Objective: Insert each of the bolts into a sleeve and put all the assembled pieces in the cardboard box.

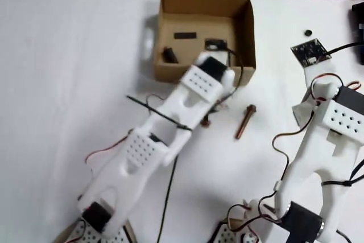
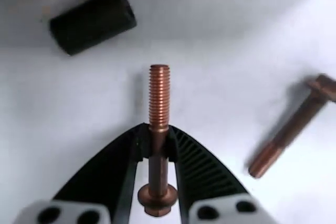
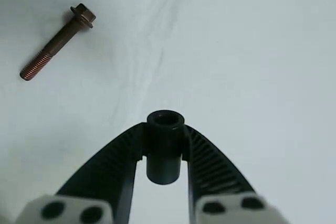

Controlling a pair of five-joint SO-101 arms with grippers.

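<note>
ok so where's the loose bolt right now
In the high view the loose bolt lies flat on the table, right of centre, just outside the cardboard box near its right front corner.

You can read no text, number or sign here: the dark label (image 1: 185,35) inside the cardboard box (image 1: 170,73) and the marks on the small circuit board (image 1: 311,51) on the right arm's gripper are too small to make out.
</note>
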